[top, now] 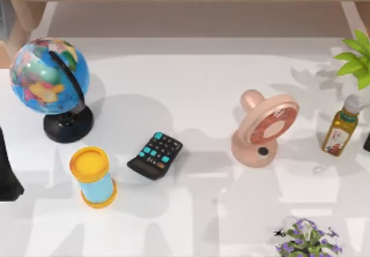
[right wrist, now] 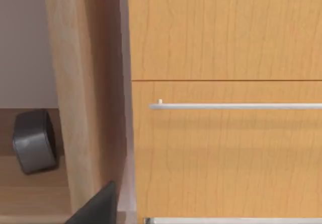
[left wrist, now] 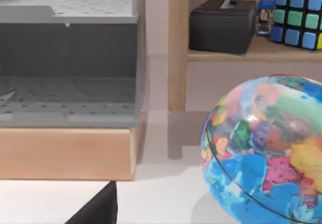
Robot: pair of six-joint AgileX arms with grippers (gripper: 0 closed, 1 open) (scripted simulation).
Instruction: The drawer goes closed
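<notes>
Facing: right hand [right wrist: 95, 206] looks at drawer front [right wrist: 226, 148], just below handle [right wrist: 236, 105], lined up for pushing.
Grip: cannot tell.
Left hand [left wrist: 95, 209]: idle beside globe [left wrist: 266, 148]; grip cannot tell.

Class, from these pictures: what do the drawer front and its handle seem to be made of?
Drawer front: looks like light wood, matte, going by the vertical grain streaks. Handle: a thin pale grey bar, probably metal, though painted plastic is possible.

study desk: globe [top: 49, 78], calculator [top: 155, 155].
</notes>
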